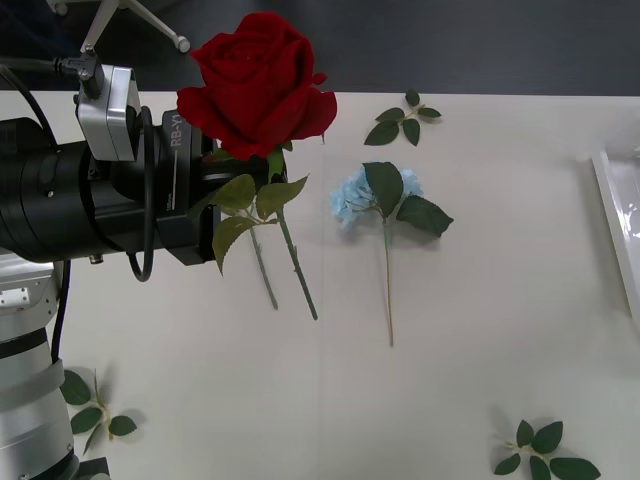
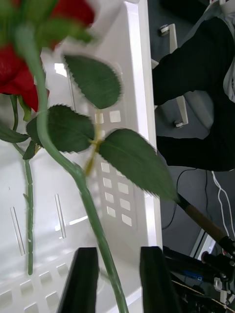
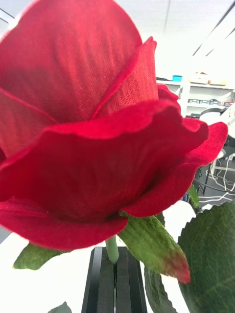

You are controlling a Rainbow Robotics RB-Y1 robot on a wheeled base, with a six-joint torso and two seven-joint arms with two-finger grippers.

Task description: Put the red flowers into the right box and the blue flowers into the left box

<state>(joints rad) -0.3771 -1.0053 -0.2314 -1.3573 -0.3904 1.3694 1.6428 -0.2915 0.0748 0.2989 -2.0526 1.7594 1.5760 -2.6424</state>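
My left gripper (image 3: 115,276) is shut on the green stem of a red flower (image 1: 258,80), a rose held high above the table's left part; its head (image 3: 93,137) looms right over the black fingers. A blue flower (image 1: 362,195) lies flat on the table's middle, stem towards me. My right gripper (image 2: 117,281) hangs over the right box (image 2: 132,73), fingers apart, with a second rose's stem (image 2: 93,215) running loose between them. Another red flower (image 2: 19,83) lies in that tray. The tray's rim (image 1: 612,200) shows at the table's right edge. The left box is out of view.
Flowerless leaf sprigs lie at the back (image 1: 400,120), front right (image 1: 540,455) and front left (image 1: 95,410) of the white table (image 1: 480,330). My thick black left arm (image 1: 60,190) spans the left side.
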